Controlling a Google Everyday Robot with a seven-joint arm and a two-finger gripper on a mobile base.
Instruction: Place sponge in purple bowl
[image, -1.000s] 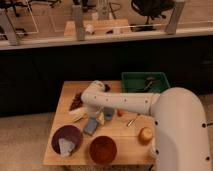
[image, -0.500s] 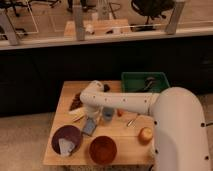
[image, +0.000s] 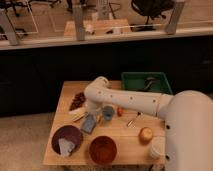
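Wooden table (image: 131, 141): pincer (image: 91, 114) clamped onto sponge (image: 89, 123), beside purple bowl (image: 67, 136).

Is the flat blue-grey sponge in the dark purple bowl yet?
Not yet. The flat blue-grey sponge is held over the wooden table, beside the dark purple bowl, in the gripper.

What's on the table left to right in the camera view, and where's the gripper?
Purple bowl → sponge → orange-brown bowl → blue-grey cup → round orange thing → green bin at the far right. The gripper, closed on the sponge, hangs just above the table.
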